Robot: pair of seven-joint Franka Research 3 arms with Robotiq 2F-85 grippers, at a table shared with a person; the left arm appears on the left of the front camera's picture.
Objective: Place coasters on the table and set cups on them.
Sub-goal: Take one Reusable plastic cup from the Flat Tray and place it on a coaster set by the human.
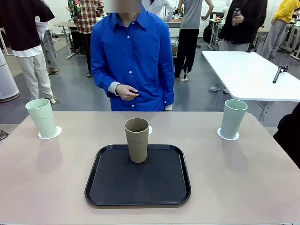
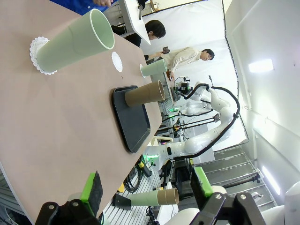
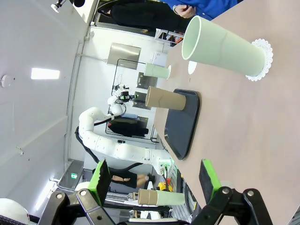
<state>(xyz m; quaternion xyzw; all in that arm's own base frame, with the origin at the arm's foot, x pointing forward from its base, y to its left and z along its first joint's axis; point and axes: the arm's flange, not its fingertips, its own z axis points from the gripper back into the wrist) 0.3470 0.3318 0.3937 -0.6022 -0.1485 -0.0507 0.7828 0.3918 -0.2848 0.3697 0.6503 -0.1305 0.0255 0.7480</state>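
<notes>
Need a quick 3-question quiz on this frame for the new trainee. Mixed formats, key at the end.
1. True or false: the tan cup stands on the black tray, not on a coaster.
2. The bare coaster lies: A) on the black tray, B) on the table just beyond the tray, behind the tan cup, C) inside the tan cup.
3. Fill in: the jaws of the left gripper and the right gripper are both ____.

Key: 1 true; 2 B; 3 open.
</notes>
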